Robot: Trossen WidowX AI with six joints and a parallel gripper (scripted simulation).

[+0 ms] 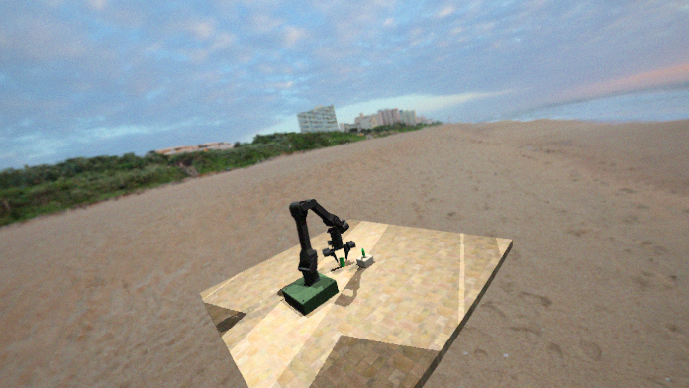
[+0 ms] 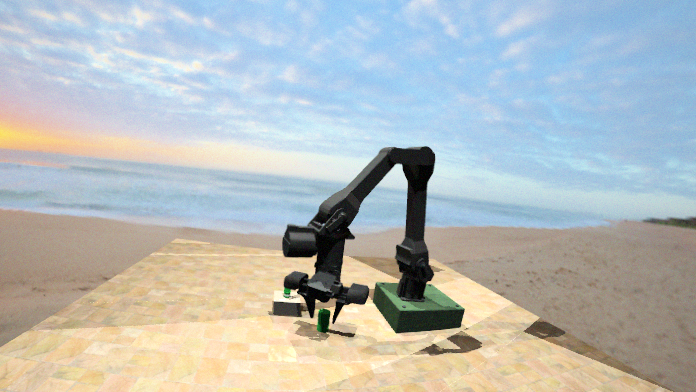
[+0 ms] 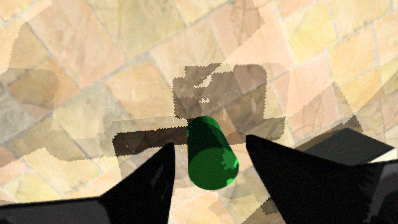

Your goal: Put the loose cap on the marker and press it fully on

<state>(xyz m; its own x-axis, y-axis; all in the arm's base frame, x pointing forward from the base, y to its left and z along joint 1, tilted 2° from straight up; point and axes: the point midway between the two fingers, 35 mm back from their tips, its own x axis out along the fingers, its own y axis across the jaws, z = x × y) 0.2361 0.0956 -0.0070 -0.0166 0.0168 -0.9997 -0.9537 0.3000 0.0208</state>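
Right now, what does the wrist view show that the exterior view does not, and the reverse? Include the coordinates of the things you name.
Only wrist: the top face of the green cap (image 2: 323, 320) (image 3: 212, 160), seen from above between the parted fingers.
Only exterior: the green marker (image 2: 287, 292), the arm's green base (image 2: 430, 320) and the sea.
Both: the cap standing on the tiled table (image 2: 200, 350) (image 3: 95, 45), and part of the holder block (image 2: 287, 307) (image 3: 350, 145).

sandy beach (image 1: 569, 208) (image 2: 40, 260), sea (image 1: 619, 109) (image 2: 125, 190), dune greenery (image 1: 297, 142), distant buildings (image 1: 318, 119)

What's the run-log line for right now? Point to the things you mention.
claw (image 1: 342, 262) (image 2: 323, 320) (image 3: 210, 144): open, fingers astride cap | cap (image 1: 342, 262) (image 2: 323, 320) (image 3: 213, 169): upright on table, ungripped | marker (image 1: 363, 253) (image 2: 287, 292): in holder block (image 1: 365, 262) (image 2: 286, 307), uncapped
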